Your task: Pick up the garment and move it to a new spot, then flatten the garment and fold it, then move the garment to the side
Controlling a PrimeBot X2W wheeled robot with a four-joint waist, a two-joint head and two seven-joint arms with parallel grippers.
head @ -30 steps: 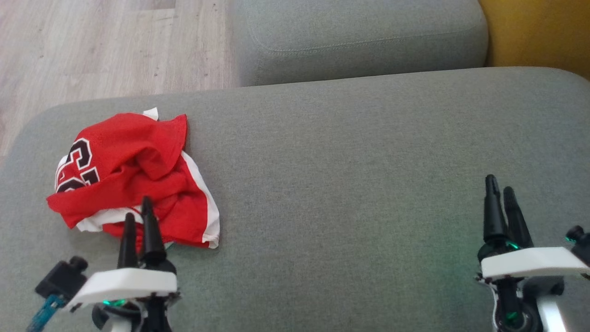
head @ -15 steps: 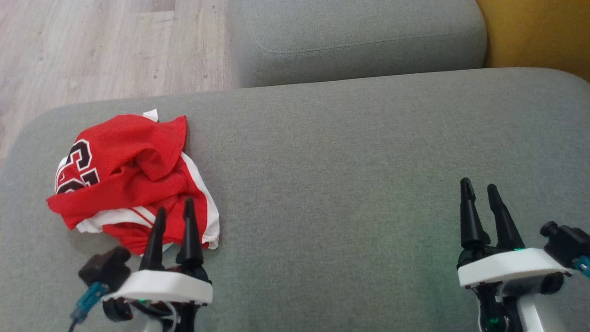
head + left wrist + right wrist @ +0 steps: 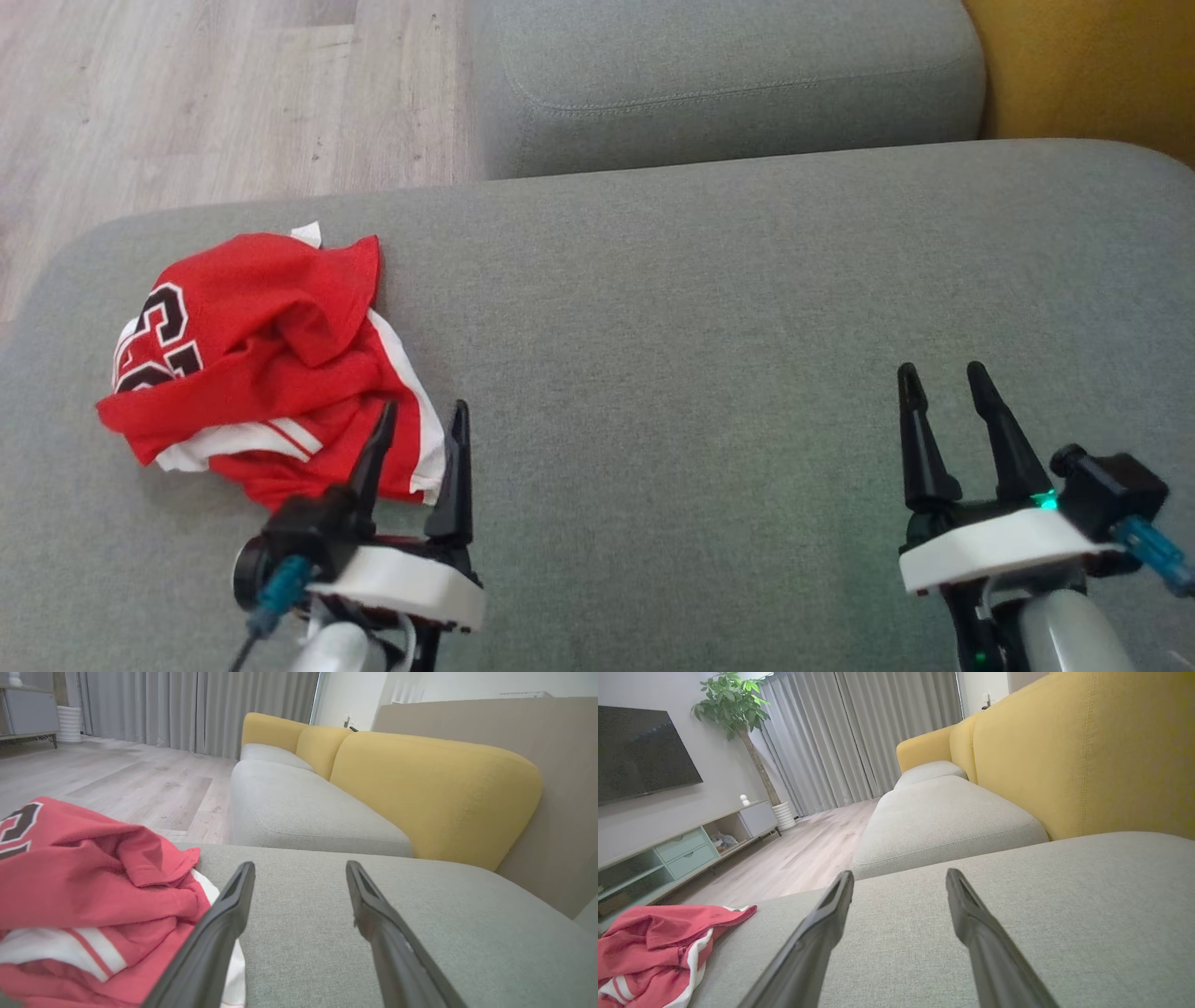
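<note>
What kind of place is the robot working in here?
Most likely a home living room: a grey sofa with yellow backrests, a television on the wall above a low cabinet, and long grey curtains beside a potted plant.

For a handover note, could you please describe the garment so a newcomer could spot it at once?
Find the wide grey sofa cushion before the robot. At its left end lies a crumpled red jersey, by the open fingers of the left gripper. White trim and black numerals mark it out against the plain grey fabric.
</note>
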